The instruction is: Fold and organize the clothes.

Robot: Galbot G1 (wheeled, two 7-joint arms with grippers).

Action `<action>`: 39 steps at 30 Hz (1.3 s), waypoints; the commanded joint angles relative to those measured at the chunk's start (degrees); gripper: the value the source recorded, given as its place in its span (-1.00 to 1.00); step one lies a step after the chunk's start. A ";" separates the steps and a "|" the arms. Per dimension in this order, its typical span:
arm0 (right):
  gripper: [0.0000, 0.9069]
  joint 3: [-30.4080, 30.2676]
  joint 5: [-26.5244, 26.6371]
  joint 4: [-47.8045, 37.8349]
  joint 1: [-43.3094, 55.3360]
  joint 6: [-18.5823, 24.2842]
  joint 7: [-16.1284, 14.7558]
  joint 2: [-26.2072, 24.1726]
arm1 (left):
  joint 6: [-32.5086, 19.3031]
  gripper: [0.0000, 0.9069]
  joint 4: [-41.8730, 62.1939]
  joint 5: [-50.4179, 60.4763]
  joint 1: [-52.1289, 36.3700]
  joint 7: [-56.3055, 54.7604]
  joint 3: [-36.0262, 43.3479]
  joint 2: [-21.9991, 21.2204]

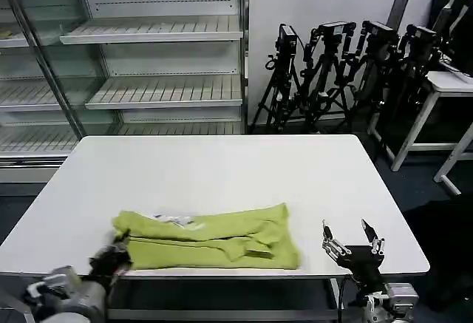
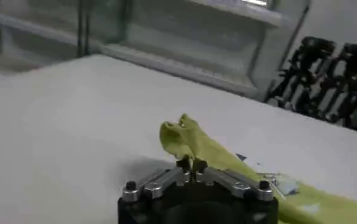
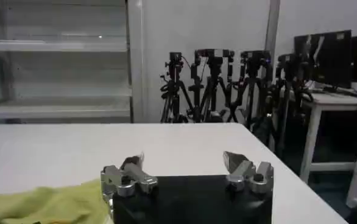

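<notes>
Room: white table (image 1: 222,175) before empty shelving (image 1: 155,64); black tripods (image 1: 332,72) stand against the far wall.
Head view: lime T-shirt (image 1: 211,238) lies folded into a band along the table's near edge, a scrap of white print showing at its top; left gripper (image 1: 112,258) sits at the shirt's left end; right gripper (image 1: 352,240) hovers off the shirt's right end, apart from it, fingers spread.
Left wrist view: left gripper (image 2: 190,164) pinched shut on a raised fold of the T-shirt (image 2: 197,143).
Right wrist view: right gripper (image 3: 184,167) released, holding nothing; T-shirt (image 3: 44,204) just beside it.
</notes>
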 commanded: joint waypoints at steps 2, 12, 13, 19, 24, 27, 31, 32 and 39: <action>1.00 -0.77 -0.07 -0.37 0.35 -0.07 0.09 0.06 | 2.99 -0.93 -3.97 -23.39 -1.73 0.39 -17.40 9.00; 1.00 -0.31 -1.27 -0.45 -1.48 0.26 0.01 1.04 | 4.27 -0.93 -9.92 -32.67 -6.69 1.69 7.93 -3.66; 1.00 -0.12 -1.35 -0.38 -1.84 0.33 -0.01 1.13 | 4.00 -0.93 -9.74 -31.65 -7.06 2.07 9.97 -4.35; 1.00 0.83 -2.31 -0.08 -3.51 0.73 -0.11 2.31 | 2.63 -0.93 -5.21 -27.52 -10.79 2.60 19.89 -8.05; 1.00 1.03 -2.99 -0.15 -4.09 0.95 -0.13 2.90 | 1.91 -0.93 0.08 -23.99 -13.76 3.13 25.01 -9.06; 1.00 1.18 -3.20 -0.06 -4.26 0.97 -0.09 3.13 | 1.56 -0.93 3.22 -22.01 -15.62 3.40 27.22 -9.42; 1.00 1.45 -3.38 0.24 -4.66 0.96 -0.08 3.31 | 0.90 -0.93 6.67 -19.32 -17.54 3.58 29.35 -9.72; 1.00 1.51 -3.40 0.24 -4.73 0.97 -0.08 3.32 | 0.63 -0.91 7.42 -18.13 -17.89 3.67 29.70 -9.79; 1.00 1.69 -3.46 0.79 -4.90 0.90 -0.06 3.29 | 0.70 1.00 8.64 -9.01 -17.54 6.17 31.01 -9.54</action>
